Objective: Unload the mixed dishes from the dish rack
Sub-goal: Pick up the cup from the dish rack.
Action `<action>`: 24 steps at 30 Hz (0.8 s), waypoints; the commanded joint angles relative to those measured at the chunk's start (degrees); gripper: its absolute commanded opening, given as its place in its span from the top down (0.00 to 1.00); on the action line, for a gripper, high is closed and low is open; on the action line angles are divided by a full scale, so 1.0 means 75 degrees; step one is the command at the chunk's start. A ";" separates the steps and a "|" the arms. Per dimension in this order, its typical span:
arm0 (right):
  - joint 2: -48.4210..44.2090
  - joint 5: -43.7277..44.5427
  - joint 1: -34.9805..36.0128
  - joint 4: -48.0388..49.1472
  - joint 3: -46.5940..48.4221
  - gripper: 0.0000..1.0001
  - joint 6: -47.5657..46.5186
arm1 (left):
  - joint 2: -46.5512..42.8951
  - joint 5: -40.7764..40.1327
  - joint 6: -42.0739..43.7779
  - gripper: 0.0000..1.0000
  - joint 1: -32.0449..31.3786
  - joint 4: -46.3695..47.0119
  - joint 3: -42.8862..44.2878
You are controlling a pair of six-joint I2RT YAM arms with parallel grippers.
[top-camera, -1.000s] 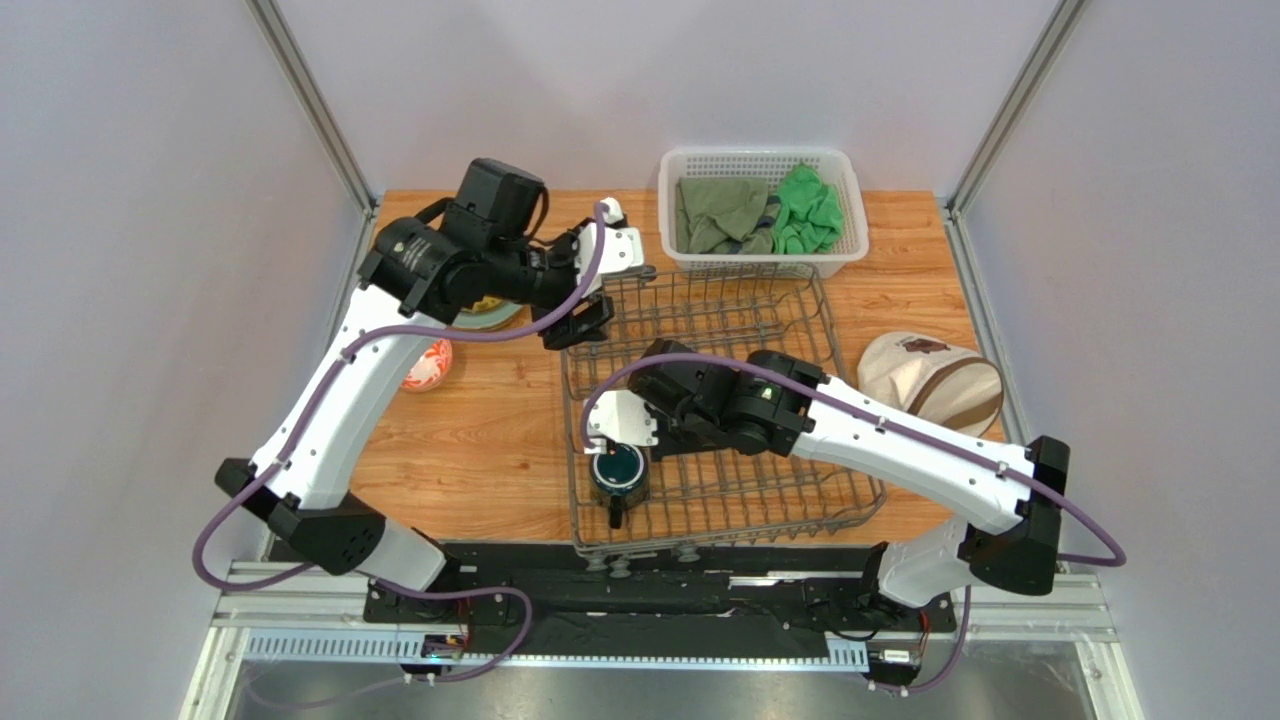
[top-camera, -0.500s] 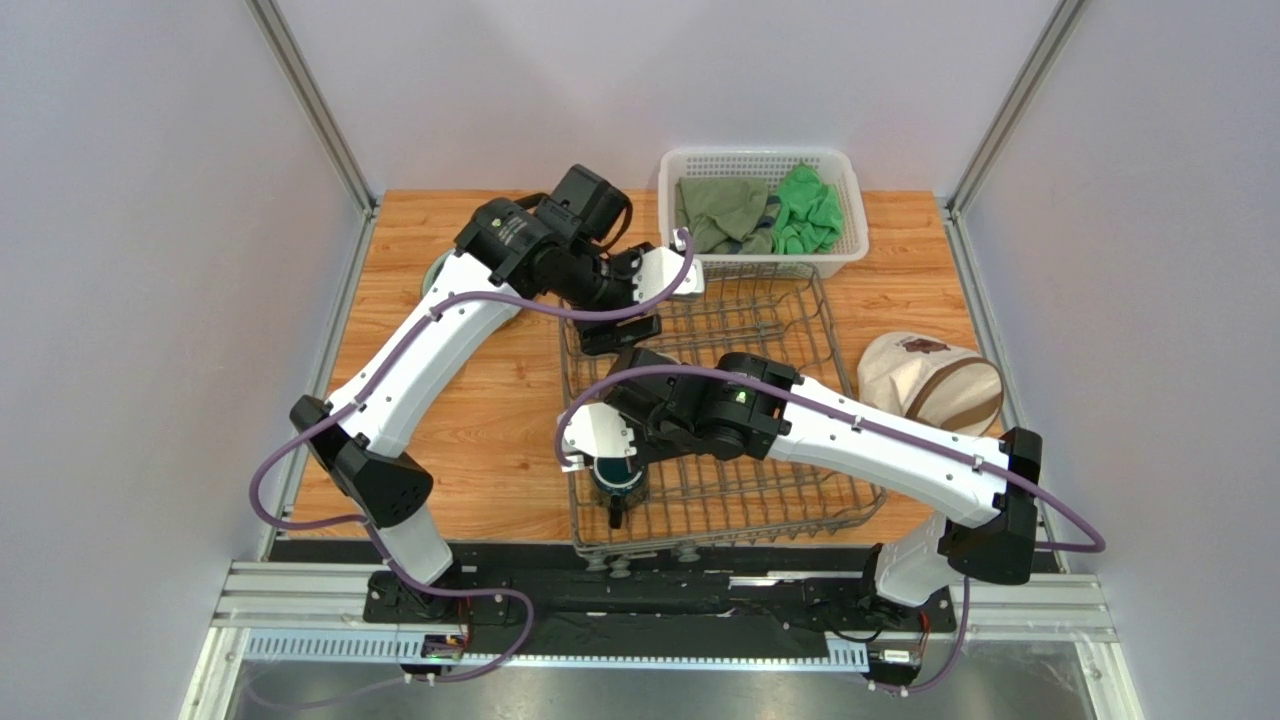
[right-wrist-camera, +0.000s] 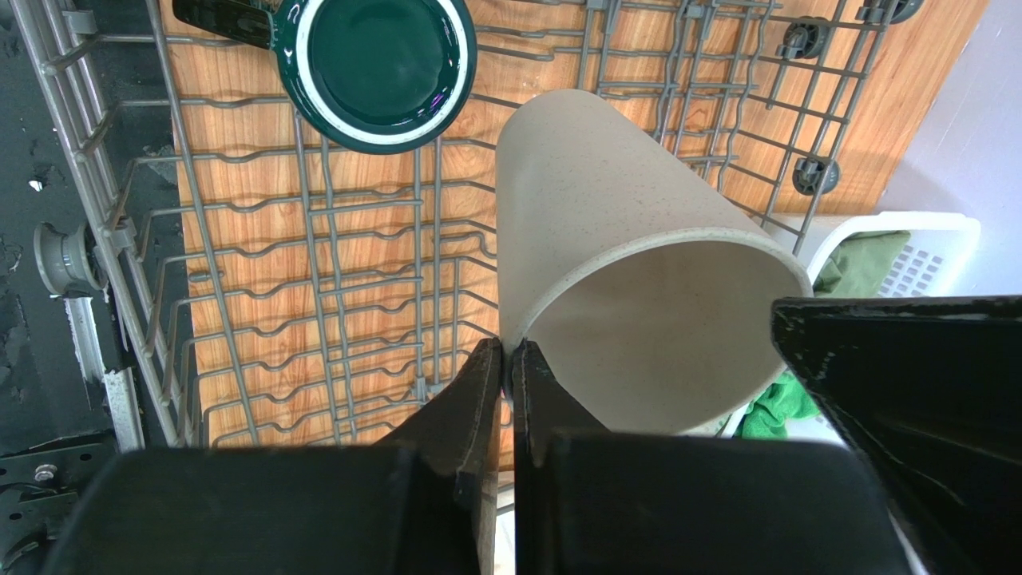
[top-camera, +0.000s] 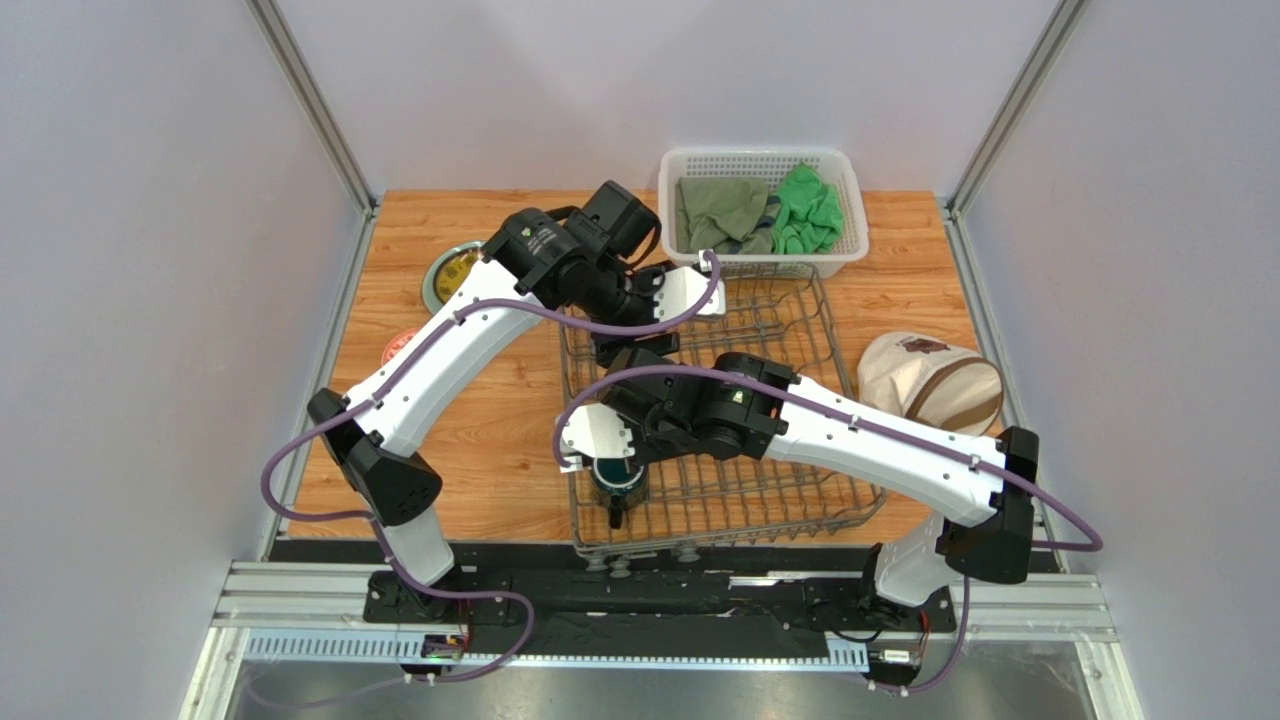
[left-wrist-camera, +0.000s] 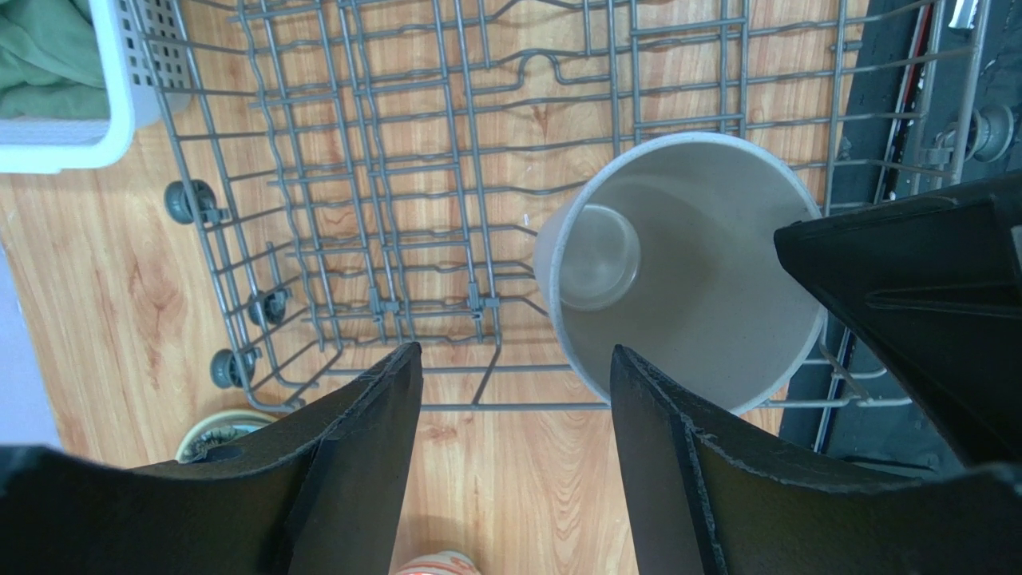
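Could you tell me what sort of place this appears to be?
Probably a robot test cell, not a kitchen: plain grey panels on metal posts enclose a wooden table, with two arms bolted to a rail.

A robot test booth: plain grey walls, aluminium posts, a base rail, arms bolted beside a wooden tabletop.

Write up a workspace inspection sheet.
Surface: wooden tabletop.
Job's things: grey wire dish rack holds dark teal mug; tall beige cup held above rack; yellow-and-green plate and red-and-white bowl left of it.
Clutter: white plastic mesh basket with green cloths; beige fabric cap.
Hands: left hand open above rack; right hand shut on cup's rim.
Cables: purple cables along both arms.
Surroundings: pale grey walls, metal posts.
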 commanded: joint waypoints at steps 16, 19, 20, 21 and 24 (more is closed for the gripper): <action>-0.0086 0.0134 0.0057 -0.0052 0.0222 1.00 -0.0024 | 0.0092 -0.0983 -0.0392 0.34 -0.0206 0.0202 -0.0812; -0.0074 0.0204 0.0045 -0.0005 0.0198 1.00 -0.0013 | 0.0080 -0.0855 -0.0392 0.35 -0.0194 0.0249 -0.0883; -0.0051 0.0239 0.0045 0.0007 0.0198 1.00 -0.0001 | 0.0092 -0.0796 -0.0427 0.36 -0.0206 0.0249 -0.0848; -0.0051 0.0286 0.0057 0.0042 0.0187 1.00 -0.0001 | 0.0127 -0.0726 -0.0451 0.37 -0.0206 0.0226 -0.0813; -0.0039 0.0496 0.0057 0.0170 0.0105 1.00 -0.0013 | 0.0232 -0.0596 -0.0545 0.37 -0.0206 0.0120 -0.0672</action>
